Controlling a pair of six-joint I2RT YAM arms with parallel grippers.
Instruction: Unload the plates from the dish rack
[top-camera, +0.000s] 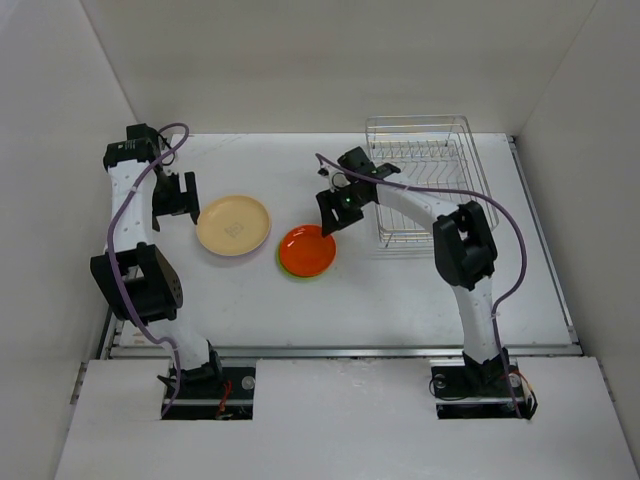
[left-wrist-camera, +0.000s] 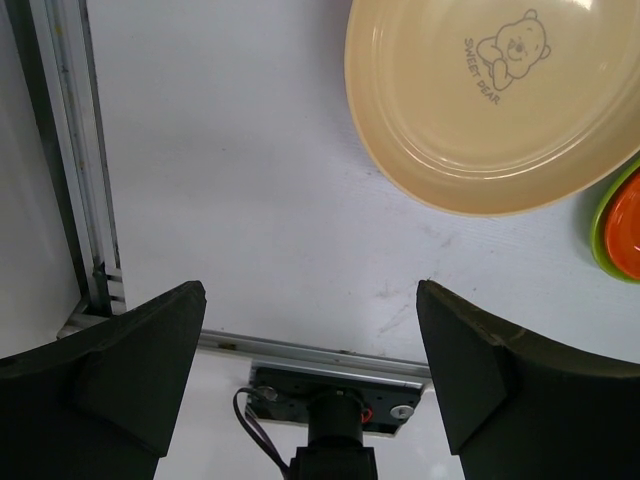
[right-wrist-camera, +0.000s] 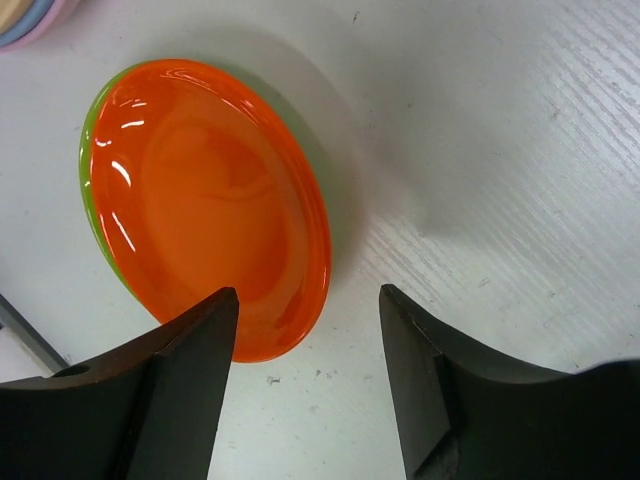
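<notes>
The cream-yellow plate (top-camera: 233, 224) lies flat on the table left of centre; it also shows in the left wrist view (left-wrist-camera: 480, 110). Thin blue and pink rims (right-wrist-camera: 25, 22) show beneath its edge in the right wrist view. The orange-red plate (top-camera: 307, 250) lies on the lime green plate (right-wrist-camera: 88, 170) at the table's middle. The silver wire dish rack (top-camera: 425, 180) stands at the back right and holds no plates. My left gripper (top-camera: 178, 197) is open and empty, just left of the cream plate. My right gripper (top-camera: 331, 214) is open and empty, above the orange plate's right edge (right-wrist-camera: 300, 250).
White walls enclose the table on three sides. A metal rail (left-wrist-camera: 75, 150) runs along the table's left edge, and another along the near edge (top-camera: 340, 351). The right arm's purple cable (top-camera: 500, 215) loops over the rack's front.
</notes>
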